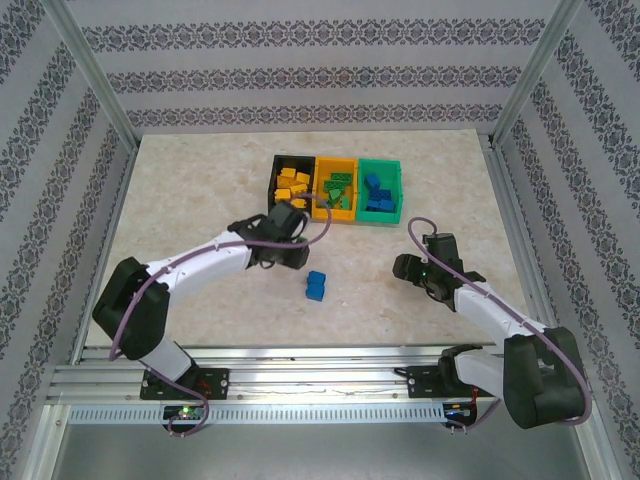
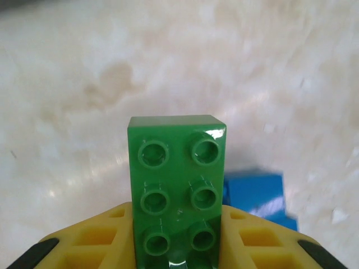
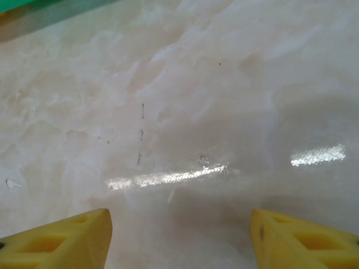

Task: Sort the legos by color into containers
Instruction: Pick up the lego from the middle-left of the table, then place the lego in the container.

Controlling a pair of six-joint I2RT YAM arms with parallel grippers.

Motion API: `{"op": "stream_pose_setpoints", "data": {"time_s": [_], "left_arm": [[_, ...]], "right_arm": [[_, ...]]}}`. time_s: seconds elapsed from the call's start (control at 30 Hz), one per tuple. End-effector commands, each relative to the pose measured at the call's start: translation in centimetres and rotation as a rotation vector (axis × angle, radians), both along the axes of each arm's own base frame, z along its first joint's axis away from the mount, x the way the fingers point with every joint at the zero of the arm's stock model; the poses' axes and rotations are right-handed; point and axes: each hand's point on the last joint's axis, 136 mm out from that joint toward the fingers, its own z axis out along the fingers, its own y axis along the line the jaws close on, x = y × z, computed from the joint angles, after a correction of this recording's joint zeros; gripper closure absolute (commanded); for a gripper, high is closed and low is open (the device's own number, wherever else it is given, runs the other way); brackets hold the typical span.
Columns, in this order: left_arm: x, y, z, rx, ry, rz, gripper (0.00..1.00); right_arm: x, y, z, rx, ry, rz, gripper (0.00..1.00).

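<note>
**Left arm.** The left gripper (image 2: 176,210) is clenched on a green brick (image 2: 176,157). From above, it sits just short of the row of bins, at their left end. In the wrist view the brick faces the camera studs-up and is pinched by its long sides between the yellow fingers (image 2: 92,238). Only the rear pair of studs lies inside the grip, and the rest juts forward.

**Bins, left to right.**
- The black bin (image 1: 274,175) holds yellow bricks (image 1: 292,185).
- The yellow-orange bin (image 1: 334,215) holds sorted green bricks (image 1: 336,184).
- The green bin (image 1: 381,216) holds sorted blue bricks (image 1: 377,190).

My reading is that the held brick belongs in the middle, yellow-orange bin, just beyond the gripper and to its right.

**Step in hand (judged): carry and drop.**
- Raise the brick until its jutting end clears the near wall.
- Centre it over the open part of the bin, away from the walls shared with the black and green neighbours.
- Only then let go.
- The hold is shallow, so travel smoothly; a jerk could pivot the brick out.

**Table.** Two blue bricks lie on the table (image 1: 200,180) between the two arms, apart from both. They look like the last loose pieces.

**Right arm.** The right gripper (image 3: 179,224) hovers over bare table. Its jaws are released, with nothing between them.
</note>
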Motion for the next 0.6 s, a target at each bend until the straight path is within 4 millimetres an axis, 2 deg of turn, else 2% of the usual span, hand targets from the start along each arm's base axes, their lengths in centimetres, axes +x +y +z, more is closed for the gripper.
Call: {"op": "stream_pose_setpoints", "data": {"time_s": [0.0, 0.17, 0.27, 0.47, 0.57], "left_arm": [[3.3, -1.0, 2.1, -0.021, -0.048, -0.035, 0.68], [7.8, -3.6, 4.6, -0.109, -0.068, -0.057, 0.68], [10.1, -5.2, 5.4, -0.156, -0.068, -0.068, 0.67], [13.9, -7.7, 6.4, -0.191, -0.065, -0.086, 0.63], [15.7, -8.1, 6.2, -0.175, -0.062, -0.069, 0.61]], "right_arm": [[0.8, -0.1, 0.8, -0.031, -0.03, 0.009, 0.33], [0.8, 0.0, 1.2, -0.03, -0.048, 0.011, 0.33], [0.7, 0.1, 1.3, -0.026, -0.054, 0.014, 0.33], [0.7, 0.4, 1.3, -0.012, -0.057, 0.031, 0.33], [0.8, 0.7, 1.3, -0.006, -0.055, 0.042, 0.33]]}}
